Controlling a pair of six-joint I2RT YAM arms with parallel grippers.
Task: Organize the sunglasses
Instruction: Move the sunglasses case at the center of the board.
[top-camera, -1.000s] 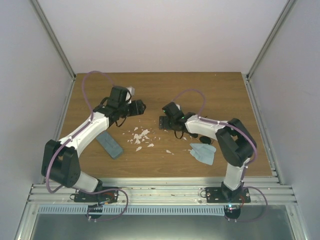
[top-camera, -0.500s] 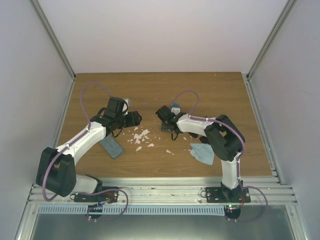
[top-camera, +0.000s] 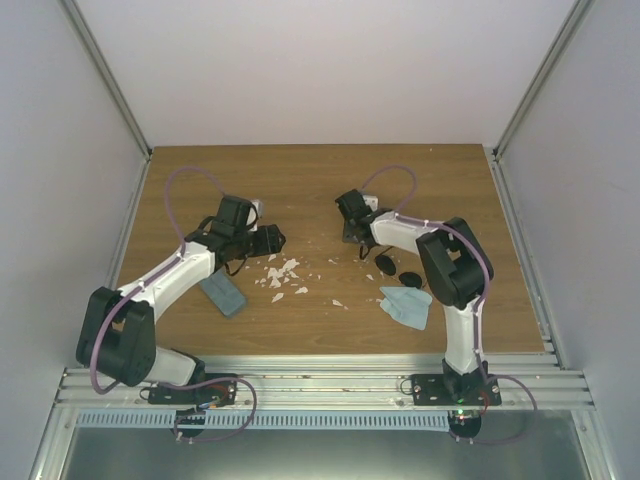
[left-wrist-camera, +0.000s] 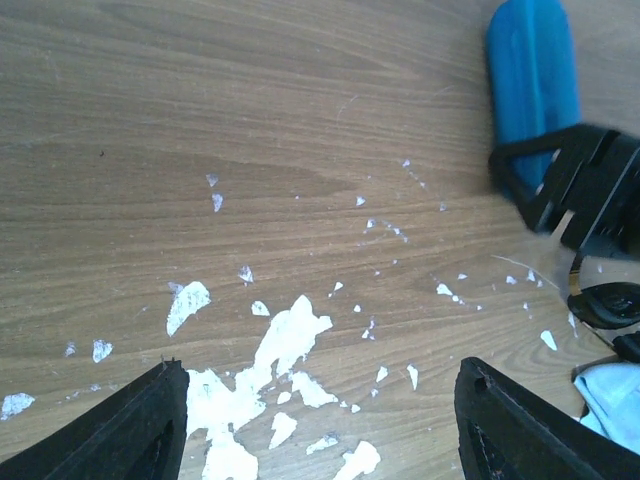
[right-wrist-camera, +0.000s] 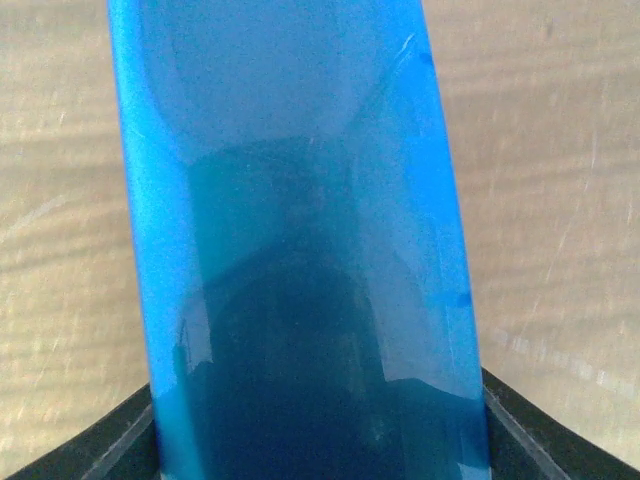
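- Sunglasses (top-camera: 397, 271), the black round-lensed pair, lie on the table (top-camera: 300, 180) beside the right forearm, between the right gripper (top-camera: 350, 222) and a pale blue cloth (top-camera: 405, 306).
- Right gripper: fingers straddle the bright blue case (right-wrist-camera: 290, 200), close against its sides; a firm grip cannot be confirmed.
- Left gripper (left-wrist-camera: 320, 390): spread wide, empty, over white flakes (left-wrist-camera: 285, 345), well apart from the sunglasses.

Overhead faces down; wrist cameras share blue case (left-wrist-camera: 533, 75).
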